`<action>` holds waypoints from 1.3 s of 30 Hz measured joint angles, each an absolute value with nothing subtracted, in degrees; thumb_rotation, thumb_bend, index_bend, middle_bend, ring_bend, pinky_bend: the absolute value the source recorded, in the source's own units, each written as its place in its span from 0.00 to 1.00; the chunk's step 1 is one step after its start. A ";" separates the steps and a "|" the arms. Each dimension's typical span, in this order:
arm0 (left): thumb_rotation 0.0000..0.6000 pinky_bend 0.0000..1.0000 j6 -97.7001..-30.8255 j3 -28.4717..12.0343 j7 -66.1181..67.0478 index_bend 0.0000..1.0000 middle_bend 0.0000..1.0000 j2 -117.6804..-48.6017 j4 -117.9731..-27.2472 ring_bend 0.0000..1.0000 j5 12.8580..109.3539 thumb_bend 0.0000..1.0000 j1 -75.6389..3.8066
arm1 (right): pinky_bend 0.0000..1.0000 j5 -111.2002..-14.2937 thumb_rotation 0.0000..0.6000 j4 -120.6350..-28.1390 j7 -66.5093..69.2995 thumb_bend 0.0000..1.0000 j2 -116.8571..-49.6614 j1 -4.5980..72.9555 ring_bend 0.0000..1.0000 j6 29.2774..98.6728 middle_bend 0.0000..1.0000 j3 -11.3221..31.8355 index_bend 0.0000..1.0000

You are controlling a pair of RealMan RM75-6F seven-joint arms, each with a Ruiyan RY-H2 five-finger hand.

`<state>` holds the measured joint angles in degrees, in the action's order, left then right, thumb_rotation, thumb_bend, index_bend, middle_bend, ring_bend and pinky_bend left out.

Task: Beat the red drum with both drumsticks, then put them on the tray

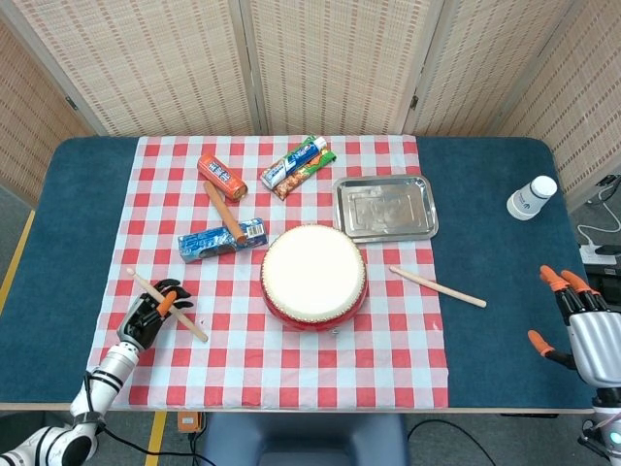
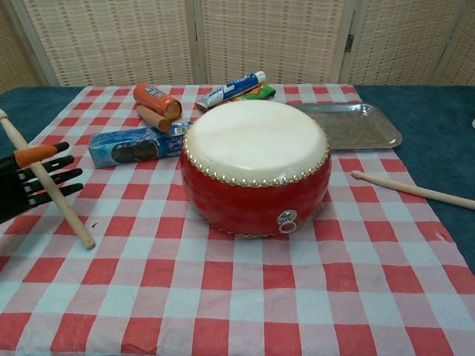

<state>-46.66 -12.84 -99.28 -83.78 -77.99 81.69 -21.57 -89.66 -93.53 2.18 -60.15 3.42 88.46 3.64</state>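
now the left hand [image 1: 153, 313] grips 1 stick [image 1: 167, 305]; the right hand [image 1: 582, 325] hangs open, empty; the other stick [image 1: 437, 286] lies beside the drum [image 1: 312, 275].

- The head view looks steeply down from high behind the near table edge, facing the folding screens at the back; it takes in the whole blue table [image 1: 485, 320] but for the near left corner.
- The chest view sits low and close, just above the checked cloth [image 2: 245, 289], facing the same way at a shallow angle; the red drum [image 2: 256, 167] fills its middle.
- Both views share the drum, the metal tray [image 2: 356, 122] behind it on the right, the packets at the back, the drumstick [image 2: 412, 189] lying right of the drum, and the left hand [image 2: 33, 182] at the left edge.
- Only the head view reaches the right hand [image 1: 582, 325] and the white cup [image 1: 531, 198].
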 measured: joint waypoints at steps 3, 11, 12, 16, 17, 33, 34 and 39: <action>1.00 0.38 -46.98 -12.01 -105.20 0.35 0.44 -83.77 -76.51 0.35 84.08 0.48 -22.27 | 0.26 -89.59 1.00 -93.72 2.80 0.15 -60.07 3.49 0.09 88.20 0.18 3.59 0.00; 0.98 0.57 -50.82 -10.36 -104.95 0.49 0.58 -83.62 -75.77 0.51 85.55 0.29 -22.59 | 0.26 -90.16 1.00 -93.57 3.80 0.15 -59.85 3.36 0.09 88.82 0.18 3.54 0.00; 0.95 0.58 -51.29 -10.26 -103.34 0.50 0.59 -83.61 -76.04 0.51 85.35 0.27 -22.47 | 0.26 -90.29 1.00 -93.51 3.89 0.15 -59.86 3.35 0.09 88.93 0.18 3.54 0.00; 0.79 0.60 -53.81 -9.82 -94.71 0.54 0.61 -83.68 -77.71 0.52 84.48 0.25 -21.81 | 0.26 -90.91 1.00 -93.35 3.99 0.15 -59.87 3.35 0.09 89.50 0.18 3.60 0.00; 0.77 0.61 -54.75 -9.68 -91.81 0.56 0.62 -83.78 -78.27 0.53 84.23 0.25 -21.56 | 0.26 -91.04 1.00 -93.34 3.92 0.15 -59.85 3.35 0.09 89.76 0.18 3.68 0.00; 0.73 0.66 -64.23 -3.51 -70.26 0.66 0.67 -87.49 -81.74 0.57 87.67 0.25 -19.62 | 0.26 -91.43 1.00 -94.12 3.34 0.15 -59.25 2.97 0.09 91.44 0.18 4.26 0.00; 0.73 0.66 -64.32 -3.32 -69.84 0.66 0.67 -87.85 -81.49 0.57 87.74 0.25 -19.65 | 0.26 -91.42 1.00 -94.07 3.39 0.15 -59.29 2.96 0.09 91.42 0.18 4.25 0.00; 0.73 0.66 -65.04 -1.81 -67.85 0.66 0.68 -89.63 -79.92 0.57 88.40 0.25 -19.67 | 0.26 -91.33 1.00 -93.99 3.64 0.15 -59.31 2.83 0.09 91.51 0.18 4.20 0.00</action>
